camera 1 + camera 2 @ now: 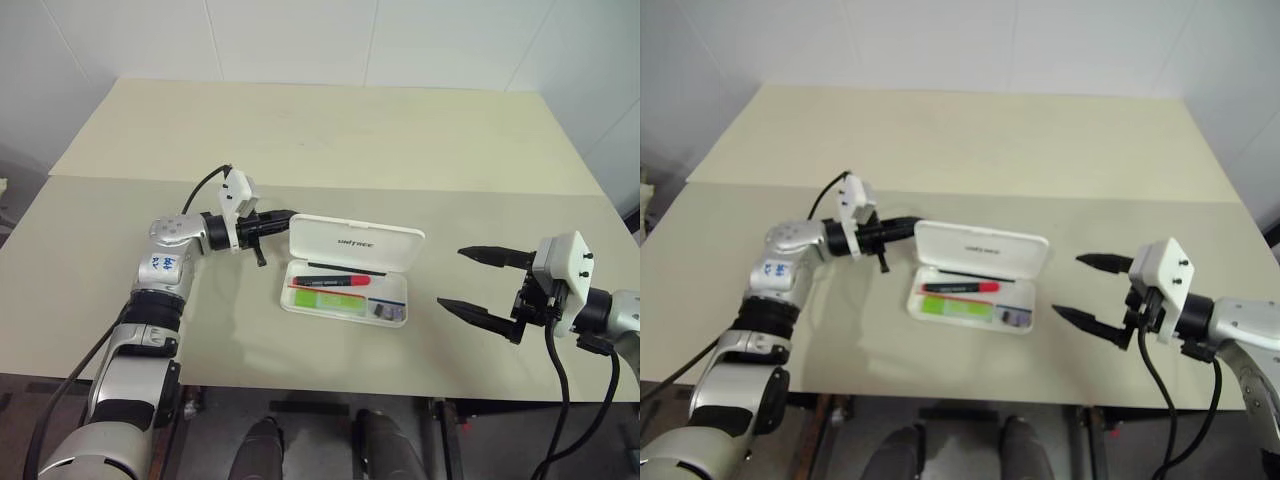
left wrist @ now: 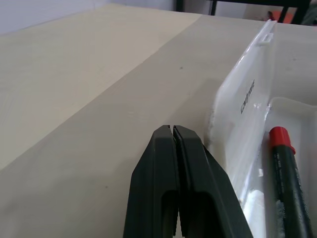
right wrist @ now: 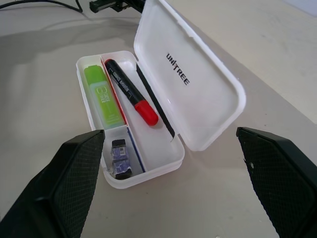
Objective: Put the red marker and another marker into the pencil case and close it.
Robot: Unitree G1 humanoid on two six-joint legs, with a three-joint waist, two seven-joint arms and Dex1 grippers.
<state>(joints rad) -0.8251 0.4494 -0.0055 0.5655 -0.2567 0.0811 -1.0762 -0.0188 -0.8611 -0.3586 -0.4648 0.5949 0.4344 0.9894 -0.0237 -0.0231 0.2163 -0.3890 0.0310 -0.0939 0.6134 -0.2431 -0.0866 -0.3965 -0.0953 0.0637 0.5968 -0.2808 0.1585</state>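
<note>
- A big pale table is seen, and everything is set on it.
- The white pencil case is found near the middle of the table. It is open, with its lid stood up at the back, away from the robot. The tray part is laid flat in front of the lid.
- The left gripper is held level just beside the left end of the lid, a little behind it. Its jaws are pressed together and nothing is held in them. Whether the lid is touched cannot be told.
- The right gripper is held over the table, off to the right of the case and apart from it. Its jaws are spread wide and nothing is held between them.
- The red marker is laid inside the tray, along the back part next to the lid.
- The green highlighter is laid inside the tray too, in the front part.
- A small dark grey thing is seen in the little corner part at the right end of the tray.
- Both pens look to be put away already. Only the closing seems to be left. The lid would need to be pushed forward and down until the case is shut.
</note>
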